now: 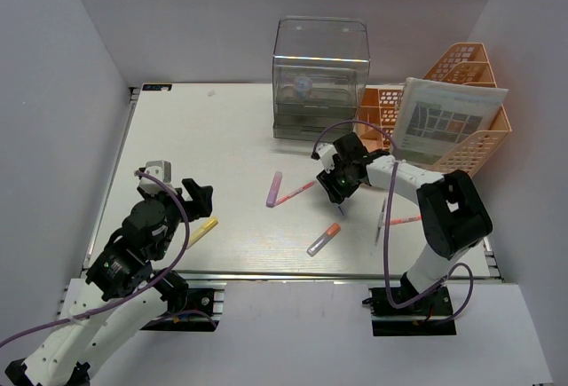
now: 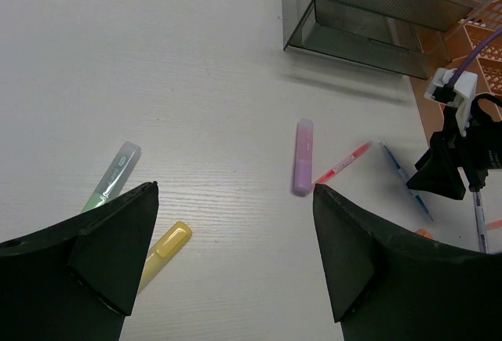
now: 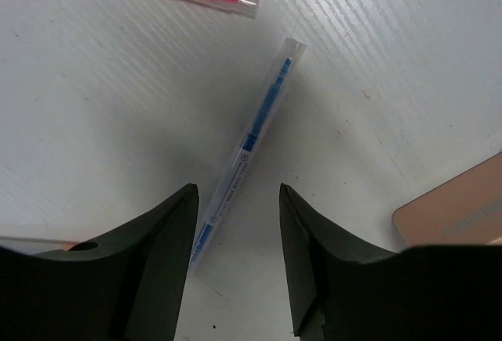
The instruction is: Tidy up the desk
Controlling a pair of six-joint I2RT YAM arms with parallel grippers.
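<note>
The white desk (image 1: 231, 151) holds scattered pens and markers. My right gripper (image 1: 337, 193) is open and low over the desk, its jaws (image 3: 235, 188) astride the lower end of a clear blue pen (image 3: 252, 133), not closed on it. My left gripper (image 1: 199, 198) is open and empty (image 2: 235, 186) above bare desk. A yellow highlighter (image 2: 165, 248) lies by its left finger. A pale green highlighter (image 2: 114, 172), a purple highlighter (image 2: 303, 155) and a red pen (image 2: 343, 162) lie beyond.
A clear drawer box (image 1: 319, 80) stands at the back. An orange mesh rack (image 1: 466, 71) with a printed booklet (image 1: 444, 120) stands back right. An orange-capped marker (image 1: 324, 239), another pen (image 1: 380, 224) and a second red pen (image 1: 405, 220) lie near the front right.
</note>
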